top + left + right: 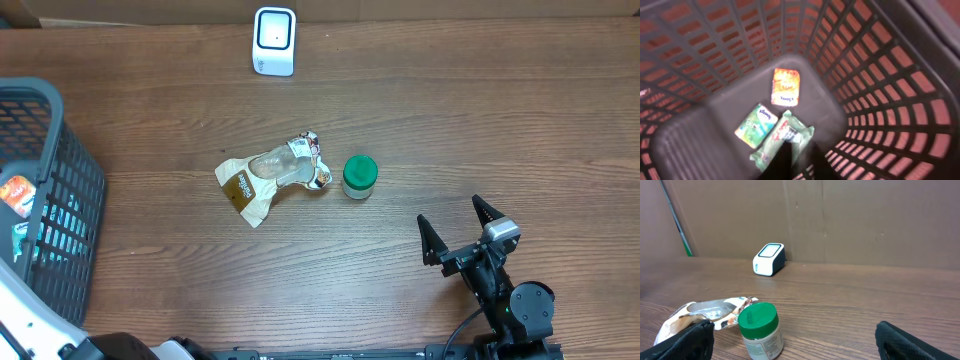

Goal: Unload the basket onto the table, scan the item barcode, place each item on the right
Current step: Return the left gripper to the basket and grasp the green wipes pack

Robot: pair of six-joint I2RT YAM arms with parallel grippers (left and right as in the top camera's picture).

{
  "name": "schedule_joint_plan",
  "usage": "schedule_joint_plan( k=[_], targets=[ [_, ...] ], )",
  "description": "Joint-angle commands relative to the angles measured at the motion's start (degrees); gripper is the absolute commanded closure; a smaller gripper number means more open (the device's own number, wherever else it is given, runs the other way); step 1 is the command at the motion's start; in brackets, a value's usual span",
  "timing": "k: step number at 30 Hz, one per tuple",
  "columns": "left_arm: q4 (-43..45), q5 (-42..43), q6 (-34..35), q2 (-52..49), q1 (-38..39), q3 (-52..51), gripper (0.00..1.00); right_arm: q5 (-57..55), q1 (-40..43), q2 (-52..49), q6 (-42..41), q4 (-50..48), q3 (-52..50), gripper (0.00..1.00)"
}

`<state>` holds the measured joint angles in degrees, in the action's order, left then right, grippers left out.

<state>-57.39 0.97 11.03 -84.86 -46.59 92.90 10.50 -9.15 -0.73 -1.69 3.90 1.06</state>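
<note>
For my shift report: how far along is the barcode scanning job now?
Possibly done: a crumpled bag and a green-lidded jar lie on the table, out of the basket; whether they were scanned is not visible. In hand: the left gripper hangs over a green packet in the basket; grip unclear. Remaining: an orange packet and a tissue pack, not yet brought to the scanner. The right gripper stands open.

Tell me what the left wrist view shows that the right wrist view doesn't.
Left wrist only: the inside of the basket, holding an orange packet, a tissue pack and a green wrapped packet. Right wrist only: the scanner, the green-lidded jar and the crumpled bag on the table, framed by the open right gripper. Shared: no item appears in both.
</note>
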Motion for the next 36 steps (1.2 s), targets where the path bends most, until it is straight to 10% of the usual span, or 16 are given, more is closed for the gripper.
schedule_joint_plan(
  k=[1,14,32,36],
  targets=[
    [-1.2,0.4,1.2,-1.8,0.2,-1.3,0.58,0.3,-0.1,0.6,0.0,-0.3,-0.6,0.00],
    [2.7,0.1,-9.3,-14.2,0.1,-13.0,0.18,0.3,-0.1,0.6,0.0,-0.3,-0.6,0.00],
    [5.8,0.5,-12.4,-29.8,0.1,-13.0,0.13,0.3,-0.1,0.6,0.0,-0.3,-0.6,0.00],
    [5.1,0.5,-12.3,-30.3,0.1,-12.7,0.42,0.3,-0.1,0.6,0.0,-0.3,-0.6,0.00]
  ],
)
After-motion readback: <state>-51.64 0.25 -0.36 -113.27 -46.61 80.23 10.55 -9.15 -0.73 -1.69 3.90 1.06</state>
